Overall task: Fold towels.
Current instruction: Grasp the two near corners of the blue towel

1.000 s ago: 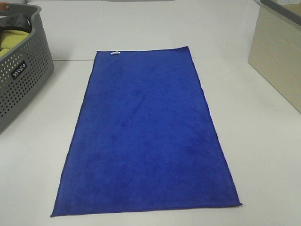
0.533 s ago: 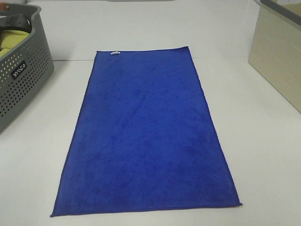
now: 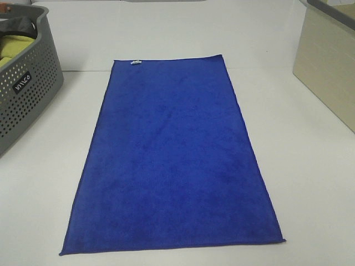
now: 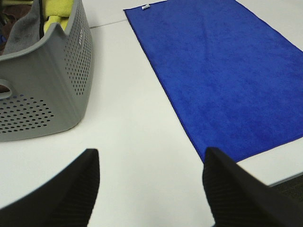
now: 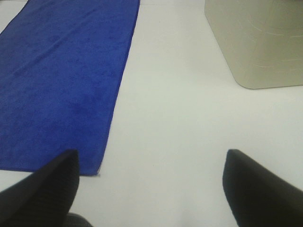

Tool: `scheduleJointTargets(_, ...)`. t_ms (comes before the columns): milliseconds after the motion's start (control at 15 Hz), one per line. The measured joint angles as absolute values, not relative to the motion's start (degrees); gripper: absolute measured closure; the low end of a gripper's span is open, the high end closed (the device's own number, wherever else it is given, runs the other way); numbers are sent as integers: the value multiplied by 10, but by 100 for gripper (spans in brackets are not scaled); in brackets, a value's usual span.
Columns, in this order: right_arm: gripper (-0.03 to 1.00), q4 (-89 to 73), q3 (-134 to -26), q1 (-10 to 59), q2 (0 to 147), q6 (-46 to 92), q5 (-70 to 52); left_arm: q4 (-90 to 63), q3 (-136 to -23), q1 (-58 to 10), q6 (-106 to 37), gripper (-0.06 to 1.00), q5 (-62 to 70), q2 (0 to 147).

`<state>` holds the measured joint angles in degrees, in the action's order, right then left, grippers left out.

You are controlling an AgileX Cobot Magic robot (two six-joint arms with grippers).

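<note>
Your desk (image 3: 310, 183) carried everything, and the blue towel (image 3: 172, 160) took up the middle of it, spread flat at full length with no fold made yet. I judged the towel to be light, soft and quite limp. It would sag between two holds and drape wherever it was let go, and its pile would likely cling a little to the desk rather than slide.

To the towel's left, well apart from its long edge, stood the grey perforated basket (image 3: 28, 94). To the towel's right, also well apart, was the beige bin (image 3: 327, 66). A yellow cloth (image 3: 14, 50) lay inside the basket and was no part of this job.

Your left jaws hung partly open and empty over bare desk, just beside the towel's left long edge near its front corner. Your right jaws were spread wider with nothing in them, just off the towel's right front corner. Neither pair touched the towel.

Those two front corners looked like the places to pinch — low against the desk, since the cloth was thin. A lift at both corners together would probably keep the edge straight as you carried it toward the small white tag (image 3: 135, 62) on the towel's far short edge.
</note>
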<state>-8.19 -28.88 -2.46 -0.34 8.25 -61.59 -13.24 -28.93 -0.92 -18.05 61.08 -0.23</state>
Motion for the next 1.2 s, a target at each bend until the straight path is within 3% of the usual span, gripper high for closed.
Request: scheduleJointTargets(1200, 19, -82, -289, -25, -3, 83, -616, -132, -289, -9, -180, 34, 611, -2)
